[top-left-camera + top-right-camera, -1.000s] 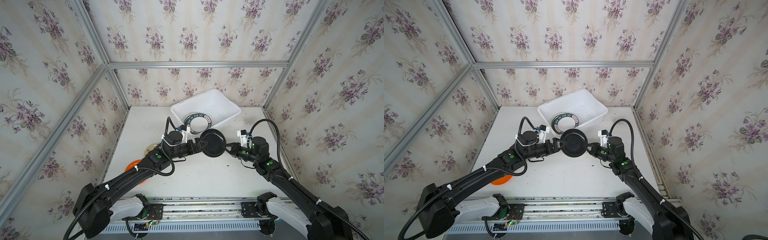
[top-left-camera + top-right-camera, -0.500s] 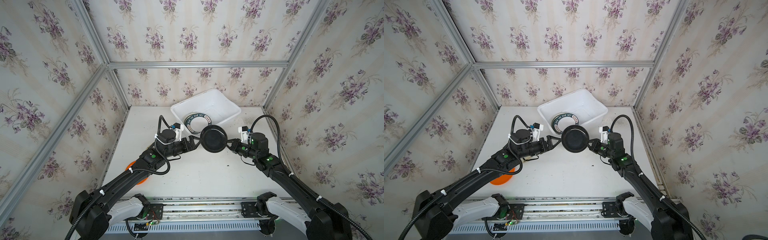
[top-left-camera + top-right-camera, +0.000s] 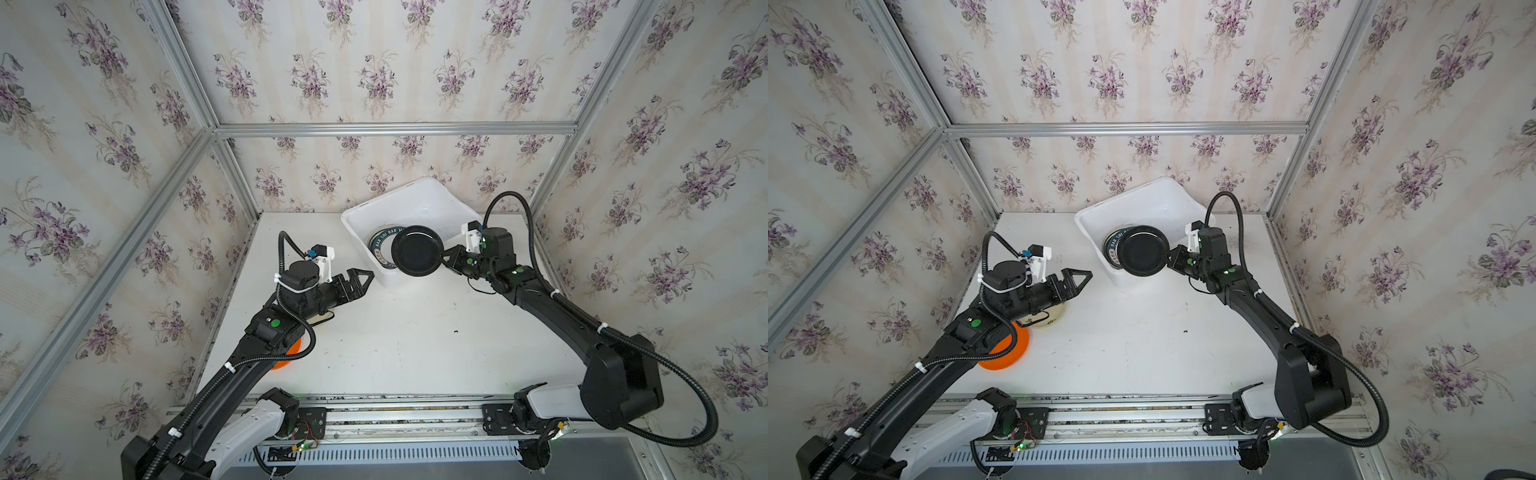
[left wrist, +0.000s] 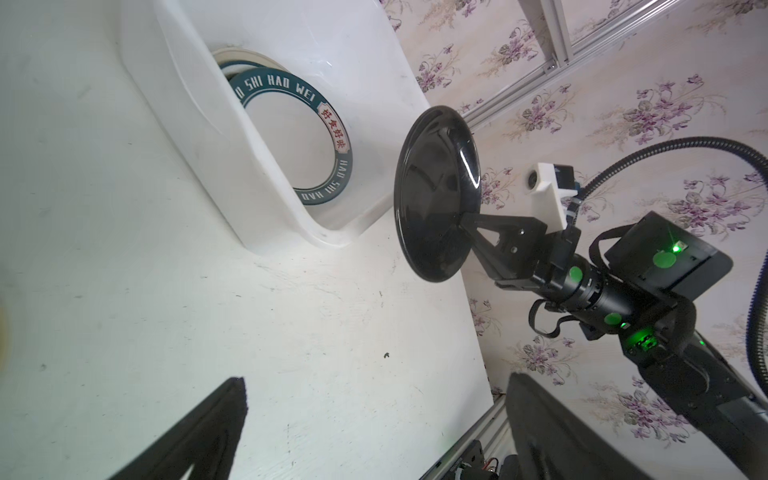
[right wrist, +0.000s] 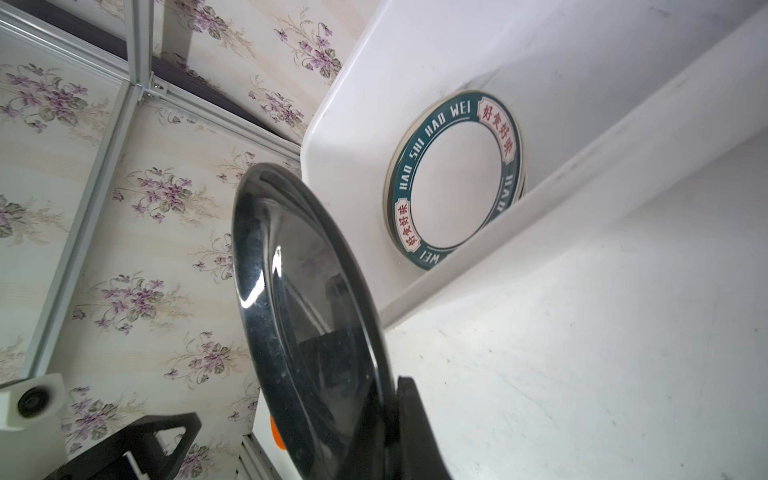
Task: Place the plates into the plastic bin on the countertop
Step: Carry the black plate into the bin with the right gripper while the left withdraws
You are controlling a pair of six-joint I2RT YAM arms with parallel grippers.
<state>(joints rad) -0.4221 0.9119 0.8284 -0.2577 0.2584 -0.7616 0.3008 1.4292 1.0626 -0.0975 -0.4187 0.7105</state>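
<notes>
The white worktop point(image 3: 415, 345) carries the plastic bin point(image 3: 419, 201), which stands askew at the far edge, toward the far right corner. Inside it lies a stack of plates. The top one is the lettered plate point(image 4: 291, 137), white with a teal rim, and at least one more rim shows beneath it; how many I cannot tell. So part of the job is done.

The black plate point(image 3: 417, 256) is in transit. The right fingers point(image 4: 511, 241) are clenched on its rim and hold it tilted above the bin's near wall, overlapping the stack in both top views, not yet inside.

Left to move, near the worktop's left edge, are the orange plate point(image 3: 1013, 353) and, just beyond it, the cream plate point(image 3: 1054, 316), both partly hidden under the left arm. The left fingers point(image 4: 199, 436) are spread wide and hold nothing, between those plates and the bin. Any other plates are out of sight.

The bin's near wall is the one obstacle the black plate has to clear. Otherwise only a dark speck point(image 3: 456, 331) marks the worktop.
</notes>
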